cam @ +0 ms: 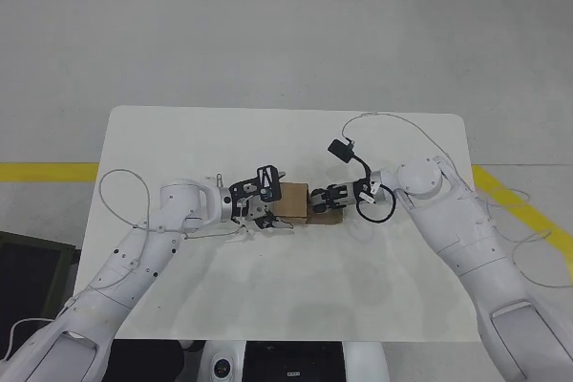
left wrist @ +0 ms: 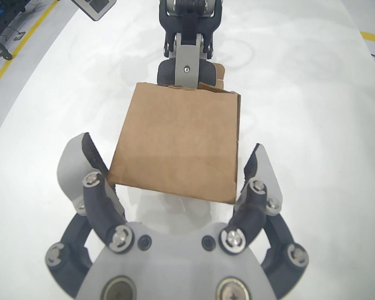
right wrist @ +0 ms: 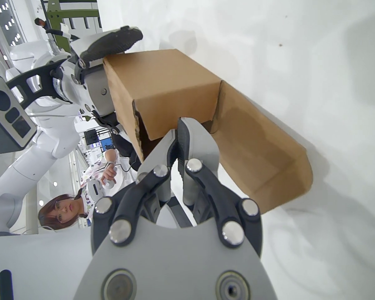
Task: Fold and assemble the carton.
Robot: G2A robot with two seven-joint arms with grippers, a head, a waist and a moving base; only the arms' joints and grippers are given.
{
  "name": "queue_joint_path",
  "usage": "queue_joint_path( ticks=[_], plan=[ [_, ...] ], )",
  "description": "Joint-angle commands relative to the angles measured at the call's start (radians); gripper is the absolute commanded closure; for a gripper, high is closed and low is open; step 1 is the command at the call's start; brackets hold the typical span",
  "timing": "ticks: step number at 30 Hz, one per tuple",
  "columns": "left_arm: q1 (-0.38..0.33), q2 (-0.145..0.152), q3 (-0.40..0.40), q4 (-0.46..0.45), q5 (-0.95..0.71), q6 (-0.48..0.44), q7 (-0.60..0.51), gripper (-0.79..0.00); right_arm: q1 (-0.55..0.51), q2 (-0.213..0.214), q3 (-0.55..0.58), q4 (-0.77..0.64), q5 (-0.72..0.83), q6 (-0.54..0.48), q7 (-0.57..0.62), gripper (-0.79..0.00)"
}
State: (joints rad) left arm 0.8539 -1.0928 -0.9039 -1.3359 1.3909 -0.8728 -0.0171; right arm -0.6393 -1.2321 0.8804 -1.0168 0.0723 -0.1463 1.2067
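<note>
At centre of white table (cam: 267, 286) | brown cardboard carton (cam: 291, 202) lies flat, one end's flaps open | left claw (left wrist: 172, 145) spread, straddling the other end, likely bracing | right claw (right wrist: 178, 129) closed at the flaps, likely tucking.

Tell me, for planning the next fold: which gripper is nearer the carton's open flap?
Right. The right gripper sits at the carton's open end, beside the flap; the left gripper, open, straddles the opposite end.

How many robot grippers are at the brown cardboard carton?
2. The left gripper straddles one end of the brown cardboard carton, fingers open; the right gripper is at the opposite end, fingers shut.
</note>
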Motion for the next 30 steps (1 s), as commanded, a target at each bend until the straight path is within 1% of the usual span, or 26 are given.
queue_joint_path(
  ticks=[1, 11, 22, 26, 30],
  plan=[
    [0.001, 0.0, -0.001, -0.002, 0.004, 0.003, 0.001, -0.785, -0.004, -0.006, -0.01, 0.005, 0.017, 0.001, -0.007, 0.0],
    [0.009, -0.001, -0.003, -0.014, 0.024, 0.01, 0.004, -0.785, 0.015, -0.034, -0.052, 0.047, 0.067, -0.009, -0.023, 0.0],
    [0.017, -0.001, -0.01, -0.022, 0.031, 0.01, 0.005, -0.785, 0.032, -0.053, -0.075, 0.096, 0.091, -0.033, -0.021, 0.0],
    [0.019, -0.001, -0.012, -0.023, 0.027, 0.011, 0.001, -0.785, 0.038, -0.053, -0.07, 0.11, 0.093, -0.041, -0.019, 0.0],
    [0.021, -0.001, -0.017, -0.027, 0.028, 0.015, 0.0, -0.785, 0.036, -0.041, -0.042, 0.103, 0.073, -0.024, -0.027, 0.0]
  ],
)
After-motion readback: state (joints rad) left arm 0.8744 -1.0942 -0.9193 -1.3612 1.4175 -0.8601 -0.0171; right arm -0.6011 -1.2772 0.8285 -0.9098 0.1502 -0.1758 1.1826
